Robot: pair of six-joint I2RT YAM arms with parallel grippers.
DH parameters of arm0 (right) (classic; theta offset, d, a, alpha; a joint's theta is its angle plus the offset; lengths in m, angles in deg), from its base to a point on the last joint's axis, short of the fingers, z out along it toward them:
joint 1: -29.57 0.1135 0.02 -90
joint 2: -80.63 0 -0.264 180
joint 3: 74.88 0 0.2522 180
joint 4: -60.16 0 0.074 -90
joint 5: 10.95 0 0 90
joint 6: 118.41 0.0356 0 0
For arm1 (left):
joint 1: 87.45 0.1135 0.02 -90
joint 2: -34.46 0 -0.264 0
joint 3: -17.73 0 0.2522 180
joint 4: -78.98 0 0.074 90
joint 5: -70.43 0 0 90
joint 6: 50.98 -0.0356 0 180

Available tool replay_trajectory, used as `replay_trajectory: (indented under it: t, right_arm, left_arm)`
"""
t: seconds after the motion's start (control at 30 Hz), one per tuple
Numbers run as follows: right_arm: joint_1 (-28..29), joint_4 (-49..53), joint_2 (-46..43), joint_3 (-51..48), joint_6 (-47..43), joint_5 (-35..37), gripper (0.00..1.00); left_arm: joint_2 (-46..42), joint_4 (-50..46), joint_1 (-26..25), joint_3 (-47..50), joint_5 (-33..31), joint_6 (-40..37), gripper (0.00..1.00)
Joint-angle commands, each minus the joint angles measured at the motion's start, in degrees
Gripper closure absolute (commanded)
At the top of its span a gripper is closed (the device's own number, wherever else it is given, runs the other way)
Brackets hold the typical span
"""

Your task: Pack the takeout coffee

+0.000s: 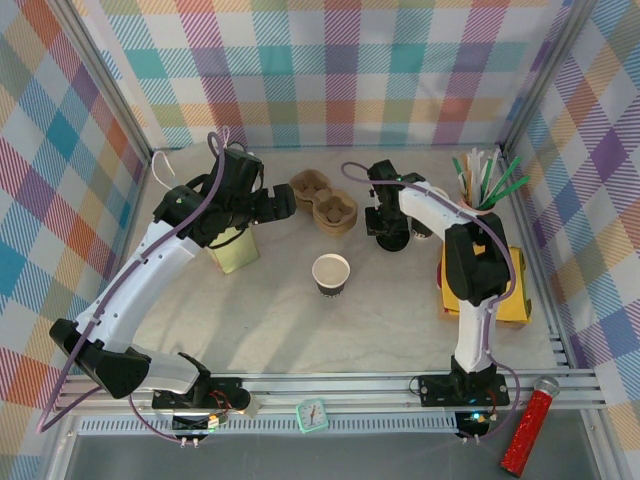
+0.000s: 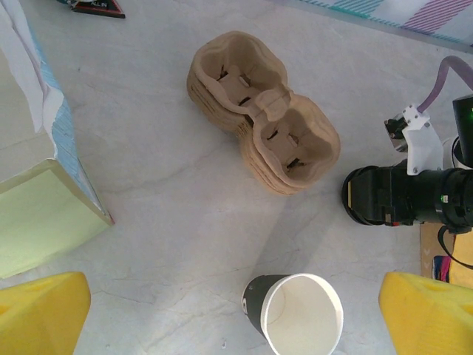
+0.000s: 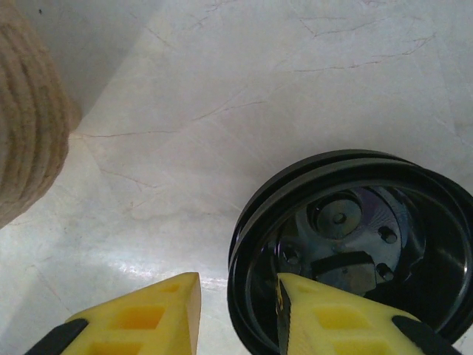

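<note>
lab test cell, plaid walls (image 1: pixel 330 70), aluminium frame (image 1: pixel 545 75)

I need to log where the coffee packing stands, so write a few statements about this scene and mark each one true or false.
1. The paper cup stands uncovered on the table. True.
2. The left gripper is shut on the bag. False: its jaws are wide open and hold nothing, and the bag is off to one side.
3. The right gripper has one finger inside the black lid and one outside its rim. True.
4. The cup carriers sit inside the bag. False: they are stacked on the table, apart from the bag.
</note>
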Motion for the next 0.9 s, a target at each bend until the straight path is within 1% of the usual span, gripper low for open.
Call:
replay_trajectory:
  t: [0.0, 0.23, 0.47, 0.63, 0.67, 0.73, 0.83, 0.87]
  right_arm:
    - [-0.37, 1.65, 1.14, 2.37, -0.08, -0.44, 0.66]
    - [-0.87, 1.96, 2.48, 3.12, 0.24, -0.53, 0.7]
    - [-0.99, 1.71, 3.07, 2.87, 0.63, -0.9, 0.76]
    - [-1.16, 1.86, 3.7, 3.02, 0.89, -1.39, 0.76]
    - [-1.24, 1.96, 3.7, 3.01, 1.06, -1.38, 0.77]
    - [-1.33, 1.87, 3.7, 2.95, 1.2, -1.69, 0.88]
    - [-1.34, 1.96, 3.05, 2.97, 1.51, -1.99, 0.93]
    - [-1.34, 2.04, 2.64, 2.99, 1.67, -2.21, 0.93]
  left_arm:
    - [0.49, 0.1, -0.69, -0.17, -0.8, -0.25, 0.0]
    - [0.67, -0.16, -0.69, -0.35, -1.0, -0.43, 0.0]
    - [0.49, -0.35, -0.69, -0.26, -1.14, -0.54, 0.0]
    - [0.4, -0.52, -0.69, -0.26, -1.34, -0.58, 0.0]
    - [0.32, -0.57, -0.69, -0.26, -1.31, -0.56, 0.0]
    - [0.23, -0.46, -0.69, -0.26, -1.4, -0.57, 0.0]
    - [0.23, -0.52, -0.69, -0.35, -1.54, -0.55, 0.0]
    - [0.23, -0.61, -0.69, -0.35, -1.53, -0.57, 0.0]
